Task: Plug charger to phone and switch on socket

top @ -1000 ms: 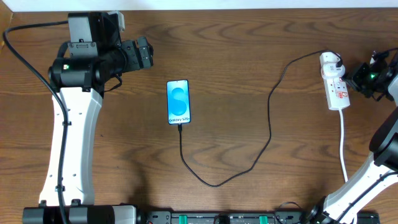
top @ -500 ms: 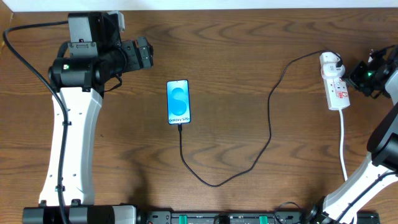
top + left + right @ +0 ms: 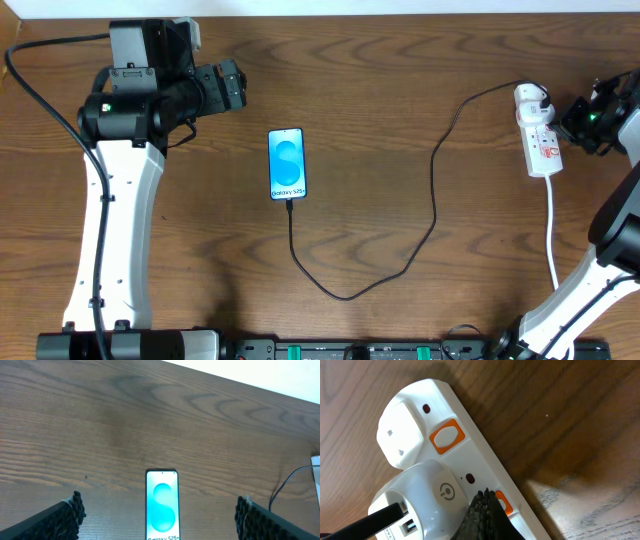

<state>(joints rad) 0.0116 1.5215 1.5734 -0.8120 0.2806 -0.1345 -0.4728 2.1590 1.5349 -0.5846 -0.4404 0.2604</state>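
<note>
Right fingers (image 3: 482, 507) — ribbed black, pinched together at glossy white socket (image 3: 470, 435); left fingers (image 3: 65, 520) spread wide, empty.

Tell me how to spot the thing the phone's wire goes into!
Look at the wooden table, far right side, beside the right gripper. The socket is the narrow white strip; unlike the phone, it has orange switches; the black charger cable is plugged into both.

Blue-lit phone (image 3: 287, 164), black charger (image 3: 434, 200) plugged in — white socket (image 3: 538, 135) right
</note>
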